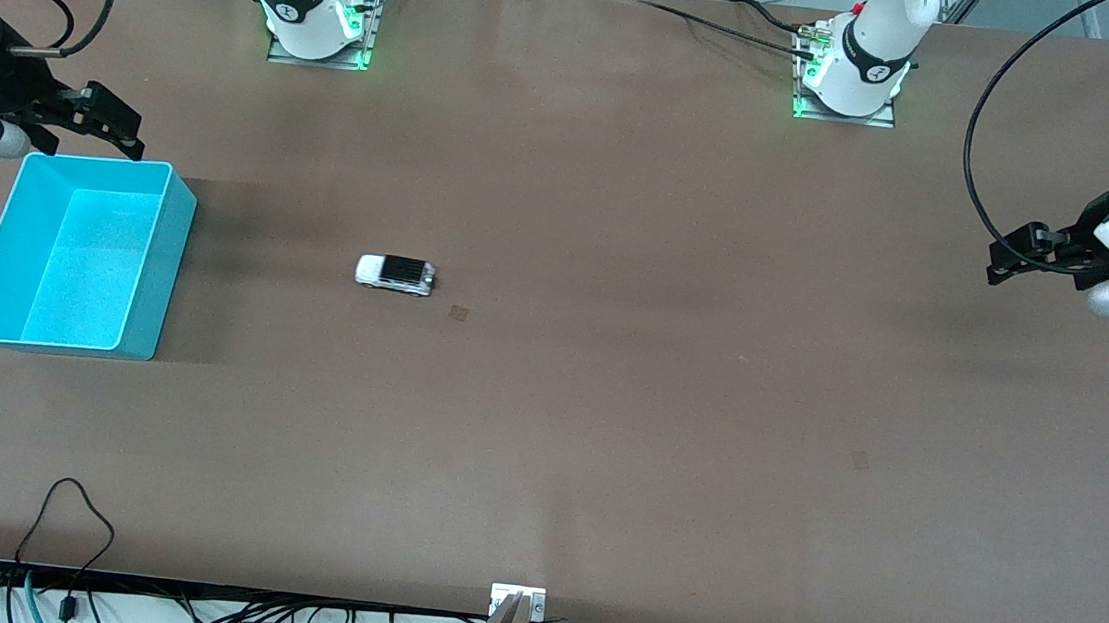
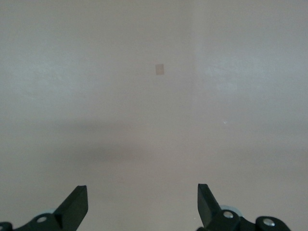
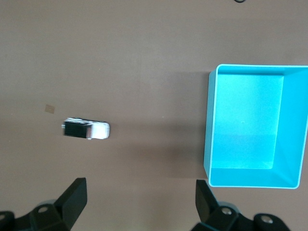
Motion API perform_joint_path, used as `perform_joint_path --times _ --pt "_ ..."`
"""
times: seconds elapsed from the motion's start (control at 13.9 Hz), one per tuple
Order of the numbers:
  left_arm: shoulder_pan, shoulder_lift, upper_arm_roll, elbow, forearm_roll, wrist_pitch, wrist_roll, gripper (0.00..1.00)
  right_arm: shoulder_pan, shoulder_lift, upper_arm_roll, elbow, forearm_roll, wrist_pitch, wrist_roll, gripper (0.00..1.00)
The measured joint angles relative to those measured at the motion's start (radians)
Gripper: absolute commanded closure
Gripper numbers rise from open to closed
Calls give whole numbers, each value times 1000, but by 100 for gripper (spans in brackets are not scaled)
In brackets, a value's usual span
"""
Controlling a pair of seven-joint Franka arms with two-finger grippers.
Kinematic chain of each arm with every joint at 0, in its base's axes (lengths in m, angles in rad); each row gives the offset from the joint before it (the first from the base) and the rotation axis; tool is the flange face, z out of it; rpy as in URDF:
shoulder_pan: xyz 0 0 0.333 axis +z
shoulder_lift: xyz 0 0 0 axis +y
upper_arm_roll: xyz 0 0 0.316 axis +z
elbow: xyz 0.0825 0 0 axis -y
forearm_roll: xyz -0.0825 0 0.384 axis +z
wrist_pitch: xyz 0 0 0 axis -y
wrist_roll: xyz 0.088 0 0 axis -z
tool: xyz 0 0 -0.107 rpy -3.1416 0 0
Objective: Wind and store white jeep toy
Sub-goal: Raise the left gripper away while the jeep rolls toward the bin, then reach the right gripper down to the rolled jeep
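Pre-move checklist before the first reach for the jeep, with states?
1. White jeep toy on its wheels on the table, nothing touching it: ok.
2. Turquoise bin upright, nothing visible in it: ok.
3. Right gripper open, holding nothing, up near the bin at the right arm's end: ok.
4. Left gripper open, holding nothing, waiting over its own end: ok.
5. Winding mechanism on the jeep: cannot tell.

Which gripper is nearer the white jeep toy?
Right. The right gripper is open above the turquoise bin's edge, high up and off to one side of the white jeep toy; the left gripper is open at the table's left-arm end.
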Motion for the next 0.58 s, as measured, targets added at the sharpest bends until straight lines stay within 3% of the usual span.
perform_joint_path --times 0.58 --pt "0 -10 -7 19 0 -76 0 0 -3 30 -2 -4 0 -69 -30 0"
